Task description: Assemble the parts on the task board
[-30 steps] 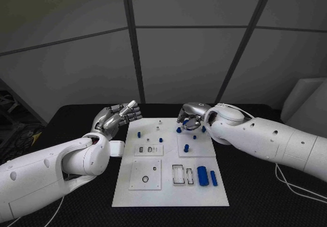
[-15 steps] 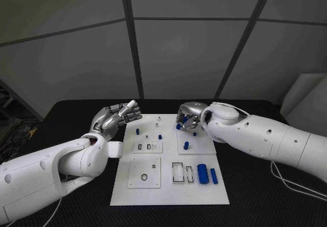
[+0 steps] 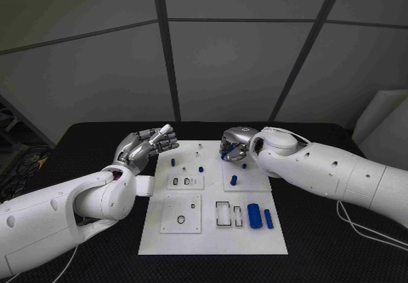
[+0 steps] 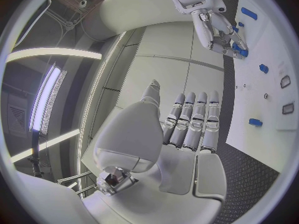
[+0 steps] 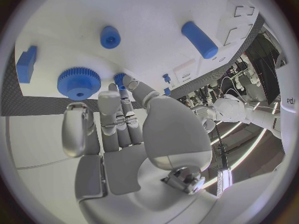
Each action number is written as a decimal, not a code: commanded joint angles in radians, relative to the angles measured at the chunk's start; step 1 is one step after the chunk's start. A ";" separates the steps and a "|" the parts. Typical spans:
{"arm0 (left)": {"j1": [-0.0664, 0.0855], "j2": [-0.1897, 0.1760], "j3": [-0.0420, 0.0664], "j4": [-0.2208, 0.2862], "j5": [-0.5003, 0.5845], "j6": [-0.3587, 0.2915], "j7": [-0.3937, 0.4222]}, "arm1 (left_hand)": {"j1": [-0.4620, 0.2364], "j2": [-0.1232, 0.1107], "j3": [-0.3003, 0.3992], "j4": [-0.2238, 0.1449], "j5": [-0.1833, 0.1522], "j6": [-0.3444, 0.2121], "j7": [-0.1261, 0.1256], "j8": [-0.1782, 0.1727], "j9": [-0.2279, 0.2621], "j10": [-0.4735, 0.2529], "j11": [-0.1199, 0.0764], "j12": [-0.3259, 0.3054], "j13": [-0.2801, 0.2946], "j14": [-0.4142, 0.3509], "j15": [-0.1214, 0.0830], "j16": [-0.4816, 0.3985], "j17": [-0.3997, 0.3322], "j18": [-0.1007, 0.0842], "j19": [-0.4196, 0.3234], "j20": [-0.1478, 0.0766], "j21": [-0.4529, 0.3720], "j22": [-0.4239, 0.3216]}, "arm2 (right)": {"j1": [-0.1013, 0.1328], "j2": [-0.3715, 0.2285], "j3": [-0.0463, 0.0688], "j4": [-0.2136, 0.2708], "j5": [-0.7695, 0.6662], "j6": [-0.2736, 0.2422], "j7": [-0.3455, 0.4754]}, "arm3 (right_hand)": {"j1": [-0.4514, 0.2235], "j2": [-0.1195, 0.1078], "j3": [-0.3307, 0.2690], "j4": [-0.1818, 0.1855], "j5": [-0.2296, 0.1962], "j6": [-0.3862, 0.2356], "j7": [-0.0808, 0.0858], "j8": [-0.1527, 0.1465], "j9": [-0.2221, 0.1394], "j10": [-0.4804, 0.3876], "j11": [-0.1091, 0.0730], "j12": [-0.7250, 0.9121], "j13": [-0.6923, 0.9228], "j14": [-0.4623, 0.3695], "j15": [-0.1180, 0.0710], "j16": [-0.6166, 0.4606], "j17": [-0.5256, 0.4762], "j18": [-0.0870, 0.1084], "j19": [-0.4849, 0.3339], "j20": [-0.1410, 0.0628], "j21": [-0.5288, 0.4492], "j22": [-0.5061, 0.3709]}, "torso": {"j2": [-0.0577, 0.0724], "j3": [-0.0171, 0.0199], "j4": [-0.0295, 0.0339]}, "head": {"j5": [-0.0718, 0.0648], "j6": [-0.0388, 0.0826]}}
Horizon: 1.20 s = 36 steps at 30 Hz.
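- Task board (image 3: 213,236) at the tabletop's middle; blue parts (image 3: 253,216) mostly lie near its right edge, some stand toward its far edge.
- My right hand (image 3: 234,147) hovers over the far edge, fingers curled above a blue gear (image 5: 78,82); whether it pinches a part, I cannot tell.
- My left hand (image 3: 146,147) is raised beside the far-left corner, empty, fingers extended, likely parked clear.
- No legible writing on board or parts.
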 commanded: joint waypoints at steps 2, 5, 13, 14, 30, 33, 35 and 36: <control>0.002 -0.004 0.002 0.005 -0.011 0.014 0.001 | 0.003 -0.001 0.000 -0.005 0.002 0.005 0.034 -0.005 -0.001 0.004 0.000 -0.007 -0.001 0.006 0.000 -0.005 -0.001 -0.016 0.006 -0.002 0.003 -0.002 | 0.003 0.001 0.001 0.002 -0.009 0.035 -0.007 | -0.002 0.014 0.013 0.003 0.002 0.022 -0.005 0.007 0.004 0.026 -0.008 0.000 0.003 0.026 -0.005 0.039 0.036 -0.012 0.021 -0.002 0.019 0.038 | 0.004 0.0002 -0.0014 | 0.001 -0.001; 0.002 -0.006 0.002 0.007 -0.011 0.014 0.000 | 0.003 0.000 0.000 -0.006 0.002 0.005 0.035 -0.005 -0.001 0.004 0.001 -0.008 -0.001 0.006 0.000 -0.006 -0.001 -0.017 0.006 -0.002 0.003 -0.002 | 0.003 0.001 0.001 0.002 -0.013 0.047 -0.015 | -0.001 0.016 0.019 0.004 0.002 0.031 -0.008 0.008 0.005 0.038 -0.011 -0.001 0.003 0.023 -0.008 0.056 0.050 -0.015 0.030 -0.004 0.028 0.057 | 0.006 0.0002 -0.0009 | 0.001 -0.003; 0.002 -0.010 0.002 0.009 -0.013 0.015 -0.002 | 0.003 0.000 -0.002 -0.008 0.002 0.004 0.036 -0.007 -0.002 0.003 0.002 -0.010 -0.001 0.005 0.001 -0.008 -0.002 -0.017 0.006 -0.002 0.002 -0.003 | 0.003 0.003 0.001 0.004 -0.023 0.008 -0.018 | 0.002 0.019 0.027 0.004 0.002 0.043 -0.012 0.008 0.006 0.052 -0.016 -0.001 0.004 0.020 -0.011 0.077 0.067 -0.019 0.042 -0.007 0.039 0.079 | 0.007 -0.0003 -0.0016 | 0.001 -0.006; 0.002 -0.010 0.002 0.009 -0.013 0.015 -0.002 | 0.003 0.000 -0.002 -0.008 0.002 0.004 0.036 -0.007 -0.002 0.003 0.002 -0.010 -0.001 0.005 0.001 -0.008 -0.002 -0.017 0.006 -0.002 0.002 -0.003 | 0.003 0.002 0.001 0.007 -0.025 -0.012 -0.016 | 0.002 0.020 0.029 0.005 0.001 0.047 -0.013 0.009 0.007 0.057 -0.017 0.000 0.005 0.019 -0.012 0.082 0.072 -0.021 0.045 -0.007 0.043 0.086 | 0.007 0.0002 -0.0015 | 0.002 -0.005; 0.002 -0.015 0.003 0.006 -0.013 0.017 -0.004 | 0.002 0.000 -0.003 -0.010 0.002 0.003 0.037 -0.009 -0.003 0.003 0.002 -0.012 -0.001 0.005 0.002 -0.010 -0.002 -0.018 0.005 -0.002 0.001 -0.004 | 0.020 0.032 0.001 0.008 -0.002 -0.255 -0.004 | 0.006 0.018 0.035 0.002 0.016 0.060 -0.017 0.009 0.010 0.067 -0.022 -0.002 0.004 0.015 -0.017 0.105 0.091 -0.025 0.058 -0.011 0.055 0.112 | 0.013 -0.0015 0.0015 | 0.003 0.015; 0.002 -0.014 0.003 0.008 -0.013 0.018 -0.004 | 0.002 0.000 -0.004 -0.011 0.002 0.003 0.038 -0.009 -0.003 0.002 0.003 -0.013 -0.001 0.004 0.002 -0.010 -0.002 -0.019 0.004 -0.002 0.000 -0.005 | 0.023 0.057 0.001 -0.018 0.003 -0.267 -0.002 | 0.006 0.018 0.035 0.002 0.017 0.060 -0.017 0.009 0.010 0.067 -0.022 -0.003 0.004 0.015 -0.017 0.106 0.092 -0.025 0.059 -0.012 0.055 0.113 | 0.013 -0.0032 0.0022 | 0.003 0.016; 0.002 -0.012 0.003 0.008 -0.013 0.018 -0.004 | 0.001 0.000 -0.004 -0.011 0.002 0.003 0.038 -0.009 -0.003 0.002 0.003 -0.013 -0.001 0.004 0.002 -0.010 -0.002 -0.019 0.004 -0.002 0.000 -0.005 | 0.024 0.078 0.001 -0.040 0.007 -0.277 0.001 | 0.005 0.017 0.035 0.002 0.018 0.059 -0.017 0.008 0.010 0.066 -0.022 -0.003 0.004 0.014 -0.017 0.107 0.092 -0.025 0.058 -0.012 0.055 0.112 | 0.013 -0.0016 0.0022 | 0.005 0.016; 0.002 -0.011 0.003 0.008 -0.013 0.018 -0.004 | 0.001 0.000 -0.004 -0.011 0.002 0.003 0.038 -0.009 -0.003 0.002 0.003 -0.013 -0.001 0.004 0.002 -0.010 -0.002 -0.019 0.004 -0.002 0.000 -0.005 | 0.024 0.088 0.001 -0.051 0.010 -0.281 0.004 | 0.005 0.017 0.035 0.002 0.018 0.059 -0.017 0.008 0.010 0.066 -0.022 -0.003 0.004 0.014 -0.017 0.107 0.092 -0.025 0.058 -0.012 0.055 0.112 | 0.014 -0.0016 0.0029 | 0.006 0.017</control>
